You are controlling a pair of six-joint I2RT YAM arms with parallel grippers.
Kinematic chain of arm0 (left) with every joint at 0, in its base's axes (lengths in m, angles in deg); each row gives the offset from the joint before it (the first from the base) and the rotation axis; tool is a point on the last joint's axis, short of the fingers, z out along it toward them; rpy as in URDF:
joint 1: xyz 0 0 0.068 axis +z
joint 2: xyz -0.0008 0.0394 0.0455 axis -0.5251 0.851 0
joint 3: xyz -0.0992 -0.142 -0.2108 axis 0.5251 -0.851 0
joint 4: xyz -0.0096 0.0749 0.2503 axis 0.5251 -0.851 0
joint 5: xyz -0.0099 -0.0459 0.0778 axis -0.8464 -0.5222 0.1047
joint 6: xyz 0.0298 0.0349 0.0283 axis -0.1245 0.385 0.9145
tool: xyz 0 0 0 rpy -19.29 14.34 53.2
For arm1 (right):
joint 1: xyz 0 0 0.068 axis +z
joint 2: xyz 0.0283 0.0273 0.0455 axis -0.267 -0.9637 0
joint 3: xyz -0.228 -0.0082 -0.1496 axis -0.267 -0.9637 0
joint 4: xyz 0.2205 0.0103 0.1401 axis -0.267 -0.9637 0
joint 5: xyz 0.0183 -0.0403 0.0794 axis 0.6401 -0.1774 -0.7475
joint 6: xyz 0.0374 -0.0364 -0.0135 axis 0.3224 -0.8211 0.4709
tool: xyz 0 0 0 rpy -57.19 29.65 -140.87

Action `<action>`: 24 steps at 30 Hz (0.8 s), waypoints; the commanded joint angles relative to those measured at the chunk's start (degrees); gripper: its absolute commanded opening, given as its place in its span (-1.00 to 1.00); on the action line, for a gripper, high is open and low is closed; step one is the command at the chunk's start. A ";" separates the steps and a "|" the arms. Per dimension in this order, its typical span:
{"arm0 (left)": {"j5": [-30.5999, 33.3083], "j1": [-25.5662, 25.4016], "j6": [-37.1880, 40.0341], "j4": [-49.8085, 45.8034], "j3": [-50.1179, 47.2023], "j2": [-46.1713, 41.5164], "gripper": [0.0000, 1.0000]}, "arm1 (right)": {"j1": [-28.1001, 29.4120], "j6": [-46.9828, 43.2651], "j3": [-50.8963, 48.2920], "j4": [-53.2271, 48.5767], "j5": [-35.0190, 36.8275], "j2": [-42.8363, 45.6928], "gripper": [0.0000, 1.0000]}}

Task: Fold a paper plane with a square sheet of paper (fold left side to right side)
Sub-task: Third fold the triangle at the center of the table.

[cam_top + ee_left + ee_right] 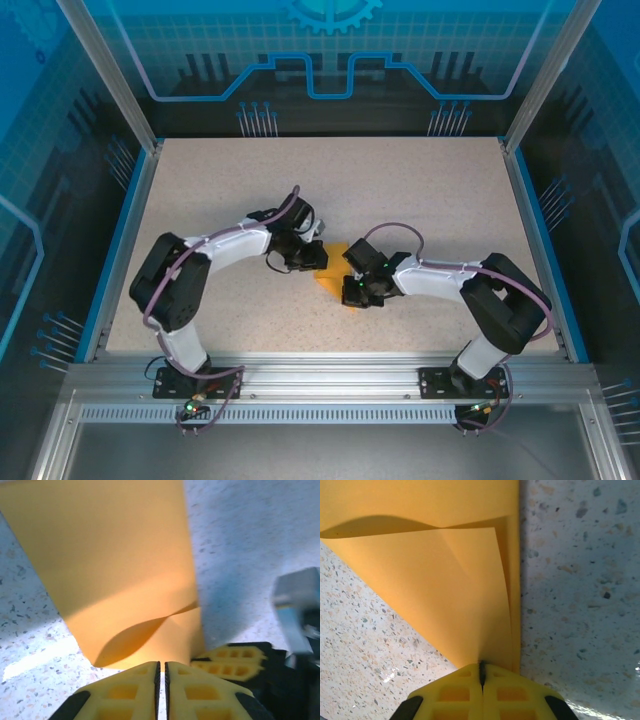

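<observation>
The square sheet of paper (332, 272) is bright orange and lies folded on the speckled table between my two grippers. In the left wrist view the paper (115, 555) shows a raised, curling flap. My left gripper (161, 672) is nearly shut at the paper's near edge, and table shows through the thin gap between its fingers. From above, the left gripper (312, 258) sits at the paper's left side. My right gripper (481, 672) is shut on a pointed corner of the paper (445, 580), where two layers converge. The right gripper (352, 285) is at the paper's lower right, and its yellow fingers (232, 670) pinch the paper.
The speckled table (420, 190) has free room behind and to both sides of the paper. Blue rails (125, 240) border the table, and a metal frame (330, 375) runs along the near edge by the arm bases.
</observation>
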 commanded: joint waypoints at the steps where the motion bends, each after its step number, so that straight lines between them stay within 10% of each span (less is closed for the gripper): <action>1: -2.42 -0.48 1.86 1.75 -4.07 -2.28 -0.75 | -0.69 -0.26 -0.72 -6.46 2.77 -2.39 -1.00; 24: -6.04 -5.88 9.32 8.27 -5.12 5.43 -0.85 | -0.65 -1.05 0.03 -7.34 2.77 -2.92 -1.00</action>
